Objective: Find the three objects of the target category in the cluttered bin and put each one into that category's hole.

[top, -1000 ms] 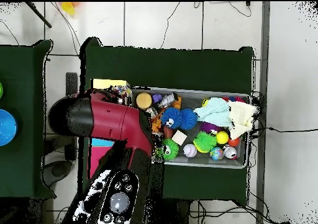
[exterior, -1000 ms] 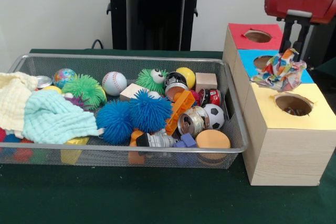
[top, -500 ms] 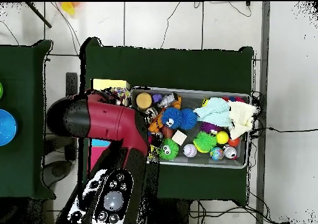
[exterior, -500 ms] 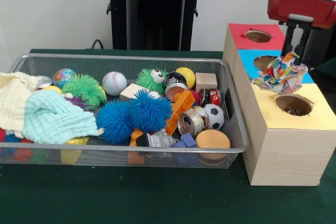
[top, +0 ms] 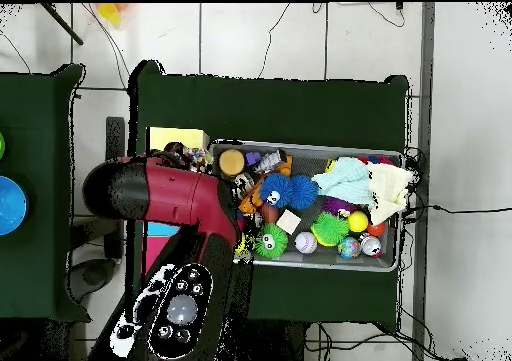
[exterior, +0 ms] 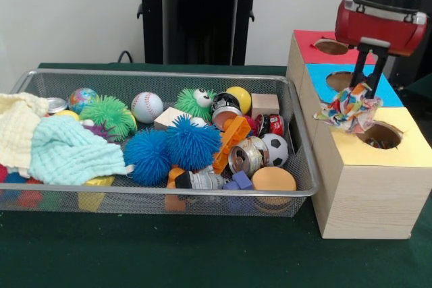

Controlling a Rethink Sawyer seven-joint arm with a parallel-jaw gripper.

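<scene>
- My claw (exterior: 365, 85) hangs over the wooden box (exterior: 364, 193) of three holes that stands just beside the mesh bin (exterior: 155, 193) on the green worktop (exterior: 202, 254).
- Its two dark fingers (exterior: 356, 71) are pinched on a multicoloured cloth (exterior: 349, 109), which hangs bunched from their tips.
- The cloth sits over the seam between the blue panel (exterior: 390, 94) and the yellow panel (exterior: 364, 150), just beside the yellow panel's round hole (exterior: 378, 134). I cannot tell whether it touches the box top.
- The red panel (exterior: 337, 55) with its own hole lies at the box's far end.
- In the bin, a pale green cloth (exterior: 67, 153) and a cream cloth (exterior: 17, 129) lie heaped at one end.
- The rest of the bin holds two blue spiky balls (exterior: 169, 150), two green spiky balls (exterior: 108, 114), a baseball (exterior: 147, 106), a small soccer ball (exterior: 275, 148), a metal can (exterior: 244, 156) and an orange disc (exterior: 273, 179).
- From overhead, my red arm (top: 175, 197) covers the box, and the claw is hidden beneath it.
</scene>
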